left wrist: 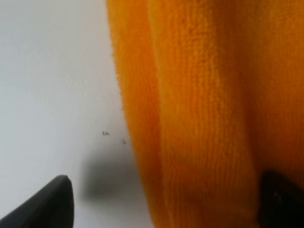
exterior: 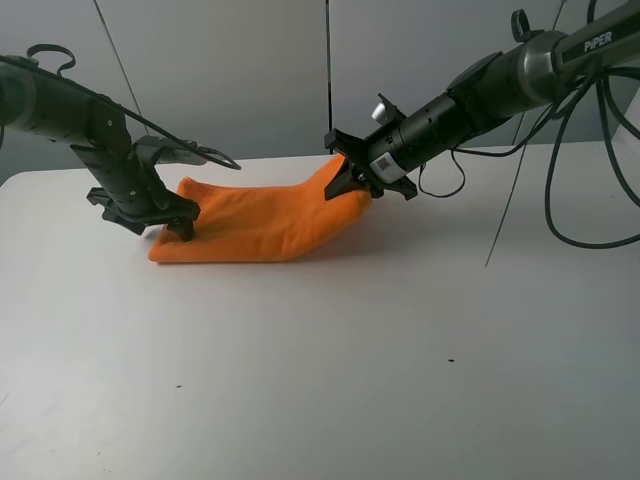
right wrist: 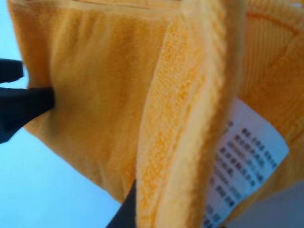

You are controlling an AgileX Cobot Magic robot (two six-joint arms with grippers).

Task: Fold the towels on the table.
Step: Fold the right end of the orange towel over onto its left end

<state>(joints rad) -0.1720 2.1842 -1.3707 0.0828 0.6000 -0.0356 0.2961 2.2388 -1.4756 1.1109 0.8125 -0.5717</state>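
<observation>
One orange towel (exterior: 255, 225) lies on the white table (exterior: 400, 350), and in the high view you find it toward 11 o'clock from the middle of the table. It has a long, smooth shape that runs from 9 o'clock to 3 o'clock.

At the 9 o'clock end of the cloth you see the left gripper (exterior: 175, 222), low and close to the tabletop. Its jaws stand wide apart. In the left wrist view one dark finger (left wrist: 47, 204) is over the bare table and the other one (left wrist: 280, 199) is against the cloth, so the edge of the towel is between them, but they do not press it.

At the 2 o'clock end the right gripper (exterior: 350, 185) is closed on the towel and holds this end above the table, while the other part of the cloth rests flat. In the right wrist view you see a folded edge of terry cloth between the fingers (right wrist: 21, 107), and the white label (right wrist: 247, 156) with small print hangs just beside this edge.
</observation>
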